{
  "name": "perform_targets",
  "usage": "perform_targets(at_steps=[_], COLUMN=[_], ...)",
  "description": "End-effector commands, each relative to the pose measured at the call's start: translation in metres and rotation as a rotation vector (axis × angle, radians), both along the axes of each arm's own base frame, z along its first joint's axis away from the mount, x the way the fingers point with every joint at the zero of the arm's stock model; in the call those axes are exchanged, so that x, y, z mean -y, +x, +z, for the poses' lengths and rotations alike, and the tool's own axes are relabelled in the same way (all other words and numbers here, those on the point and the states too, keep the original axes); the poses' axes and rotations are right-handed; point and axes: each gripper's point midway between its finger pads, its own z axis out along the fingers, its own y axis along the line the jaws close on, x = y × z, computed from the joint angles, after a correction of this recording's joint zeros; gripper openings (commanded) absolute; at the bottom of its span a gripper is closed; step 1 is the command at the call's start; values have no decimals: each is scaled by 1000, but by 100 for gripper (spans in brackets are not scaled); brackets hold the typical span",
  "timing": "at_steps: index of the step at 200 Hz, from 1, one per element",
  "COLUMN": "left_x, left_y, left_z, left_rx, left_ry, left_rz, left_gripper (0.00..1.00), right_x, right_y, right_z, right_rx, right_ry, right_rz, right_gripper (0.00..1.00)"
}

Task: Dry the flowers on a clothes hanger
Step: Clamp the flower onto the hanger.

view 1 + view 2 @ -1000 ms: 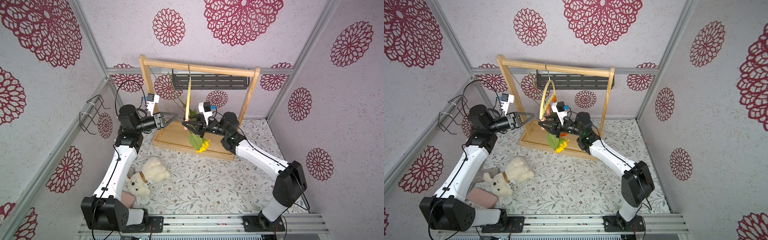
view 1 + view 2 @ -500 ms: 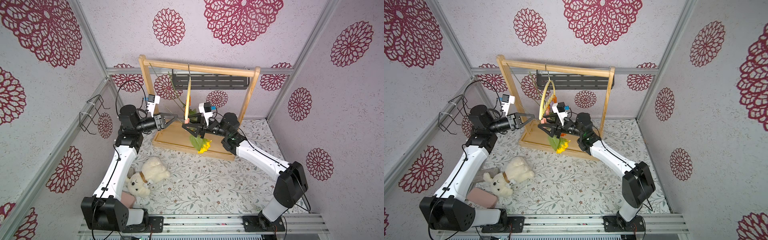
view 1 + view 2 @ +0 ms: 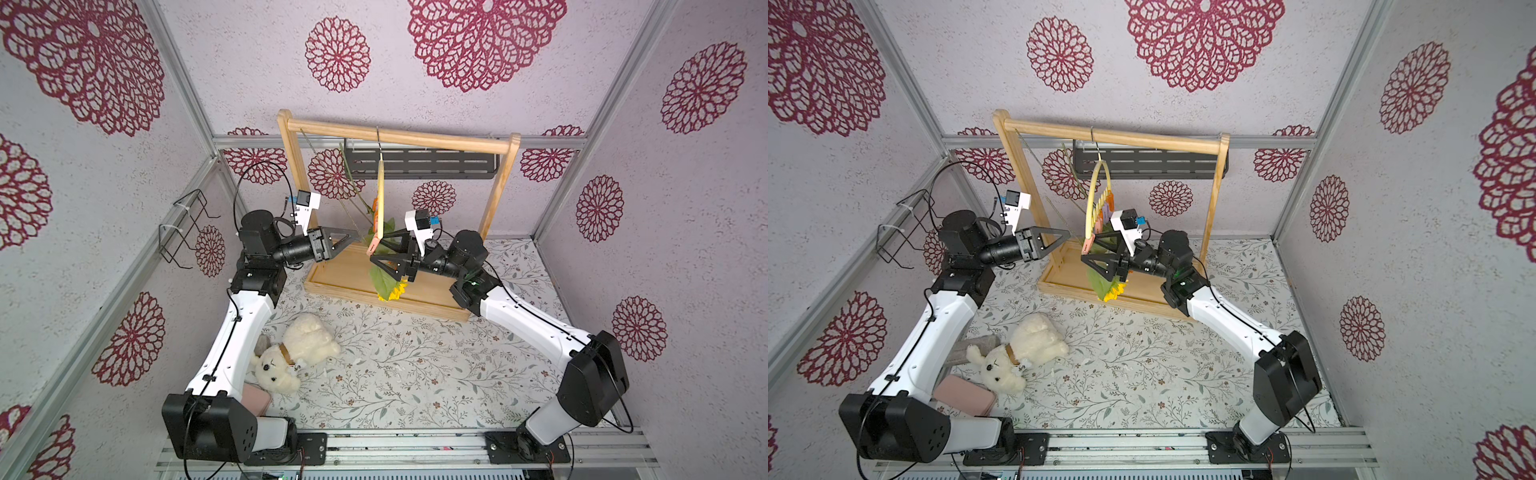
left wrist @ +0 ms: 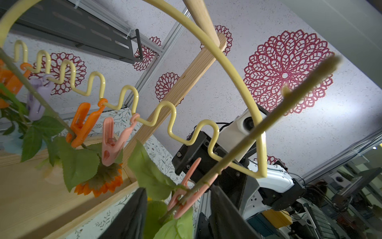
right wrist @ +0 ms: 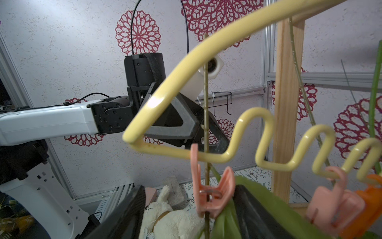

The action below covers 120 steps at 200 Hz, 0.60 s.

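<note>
Left to right, as I view the rig remotely: a black wire basket (image 3: pixel 183 224) is fixed to the left wall. The left arm rises from the front-left corner of the desk (image 3: pixel 415 374). Beside that arm, near the desk's left edge, a cream plush toy (image 3: pixel 295 353) lies next to a pink case (image 3: pixel 255 401). The left gripper (image 3: pixel 351 240) points rightward past the rack's left upright, its pincer apart and holding nothing. In its wrist view the two fingers (image 4: pixel 132 217) flank the end clothespin (image 4: pixel 186 194), and I cannot tell whether they touch it. At the middle of the desk's back edge stands the wooden rack (image 3: pixel 399 137), with a black slotted shelf (image 3: pixel 424 164) on the wall behind it. The clothes hanger (image 3: pixel 1090 199) hangs by its hook from the rack's top bar, above the rack's base. The flowers (image 4: pixel 78 163) hang head-down from clothespins on its wavy bar, the sunflower (image 3: pixel 397 291) lowest. The end clothespin, which is pink, grips one stem (image 5: pixel 206 124) at the hanger's corner, and that corner stands between the two grippers. The right gripper (image 3: pixel 376 248) faces leftward, its pincer apart, one finger above and one below, clamped on nothing. A green leaf (image 5: pixel 289 215) lies across one of its fingers. The right arm runs back to the desk's front-right corner.
</note>
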Motion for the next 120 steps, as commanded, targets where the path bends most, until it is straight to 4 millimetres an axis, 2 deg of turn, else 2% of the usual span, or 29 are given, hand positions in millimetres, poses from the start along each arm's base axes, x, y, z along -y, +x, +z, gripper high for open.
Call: perform_targets(at_steps=[1,29,34,39,56,61,95,100,103,120], left_x=[-2,-4,-5,-5,-10,-11,-26,-29,-30,-39], left_y=[-6,-15,-16,-18,-23,-24,-28,-28,-30,-34], left_z=[7,5,3,1,-6,-7,-20,-25,-28,-42], left_rx=[43,73,75,80,95,96,81,78,80,98], left_ry=[14,47,58,72,122,134,165,172,177,207], left_rz=[9,22,28,35,69,82,180,196,206,262], left_gripper=[62,70,74,84,91,99,97,97,97,97], right_x=[20,30,31,34,45,49,78,83,86,105], right_y=[-13,-18,-20,-24,-34,-37,-50,-52,-52,-57], right_z=[36,31,29,30,26,27,15,15,14,8], right_rx=[96,101,106,116,134,143,217,230,237,278], right_ry=[75,89,93,102,124,130,142,147,148,164], right_rz=[-34,-49,-44,-39,-33,-36,-120,-141,-157,-252], right_gripper=[73,78,79,80,83,84,89,98,99,99])
